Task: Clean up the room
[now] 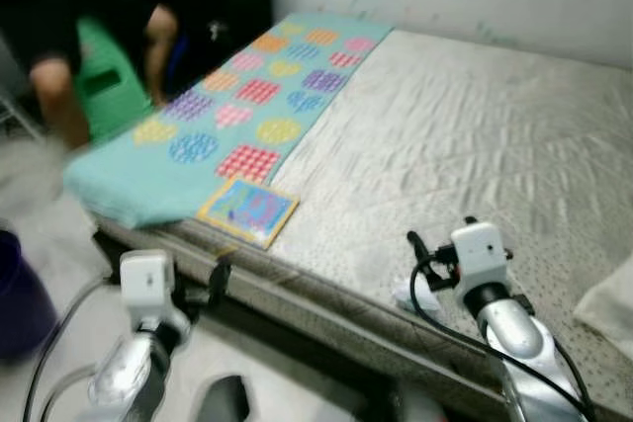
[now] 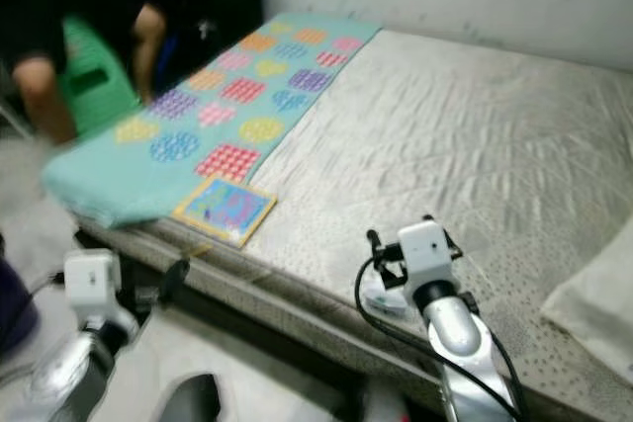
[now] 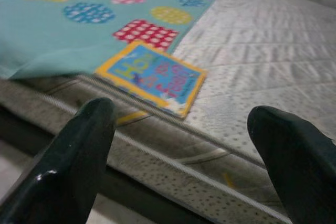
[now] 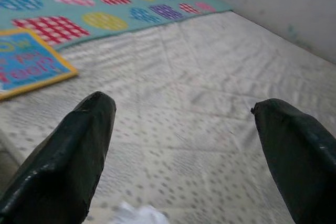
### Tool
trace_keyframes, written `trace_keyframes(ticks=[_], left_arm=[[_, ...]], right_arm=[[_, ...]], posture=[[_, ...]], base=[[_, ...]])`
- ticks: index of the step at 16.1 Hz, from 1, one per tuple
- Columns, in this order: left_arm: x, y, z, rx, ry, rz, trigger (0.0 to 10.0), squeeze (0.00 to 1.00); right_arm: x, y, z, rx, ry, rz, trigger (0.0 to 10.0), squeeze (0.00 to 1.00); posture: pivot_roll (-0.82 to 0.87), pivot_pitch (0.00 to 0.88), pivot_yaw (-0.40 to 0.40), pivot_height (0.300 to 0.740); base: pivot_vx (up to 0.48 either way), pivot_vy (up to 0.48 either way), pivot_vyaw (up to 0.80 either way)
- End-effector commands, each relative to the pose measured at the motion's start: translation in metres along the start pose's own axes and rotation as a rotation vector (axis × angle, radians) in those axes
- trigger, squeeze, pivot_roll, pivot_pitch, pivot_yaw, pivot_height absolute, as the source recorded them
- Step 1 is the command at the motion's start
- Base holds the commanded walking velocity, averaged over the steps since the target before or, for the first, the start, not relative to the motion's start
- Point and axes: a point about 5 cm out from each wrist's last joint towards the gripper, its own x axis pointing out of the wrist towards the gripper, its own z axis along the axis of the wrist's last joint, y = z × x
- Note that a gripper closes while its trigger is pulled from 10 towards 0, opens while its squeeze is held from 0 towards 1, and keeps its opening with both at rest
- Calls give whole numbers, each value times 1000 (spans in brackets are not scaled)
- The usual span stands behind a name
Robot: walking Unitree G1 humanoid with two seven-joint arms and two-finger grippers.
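Nearest the camera, both silver arms are seen raised at the bed's near edge. The left gripper [image 3: 178, 145] is held just short of the mattress [image 1: 475, 135] side, its two black fingers spread wide with nothing between them. The right gripper [image 4: 184, 156] is poised over the mattress itself, jaws likewise parted and empty. Just below it, a small crumpled white scrap [image 1: 413, 295] is glimpsed on the dotted sheet, possibly tissue; its nature cannot be told through the blur.

A little farther in, a picture book [image 1: 247, 211] with a yellow border and blue cover is found lying flat near the bed's edge, one side overlapping the corner of a teal blanket [image 1: 148, 170] patterned with coloured spotted circles. The blanket is stretched along the robot's left side of the bed toward the wall. At the right edge, a pale pillow [image 1: 608, 305] is partly caught.

Beyond the bed, a person's legs [image 1: 59, 96] are seen beside a green stool [image 1: 104, 86].

The step in hand is judged to be an approach, with nothing yet gripped. The book sits squarely in the left gripper's line of sight, so it is the likely target: the gripper would have to be brought over the edge, and one finger slipped beneath the cover, since the book lies flat.
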Motion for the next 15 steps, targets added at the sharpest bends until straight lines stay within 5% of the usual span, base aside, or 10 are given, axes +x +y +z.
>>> trace_keyframes(ticks=[1,7,15], left_arm=[[0,-1,0,-1,6,0,10000,0],[0,-1,0,-10,21,8,10000,0],[-1,-3,-2,-26,41,5,10000,0]], right_arm=[[1,-3,3,-5,-12,2,10000,0],[13,-1,9,21,3,31,10000,0],[2,6,6,60,12,86,10000,0]], posture=[[-167,0,-19,613],[-153,0,-25,613],[-166,0,-21,553]], base=[[0,0,0],[0,0,0],[0,0,0]])
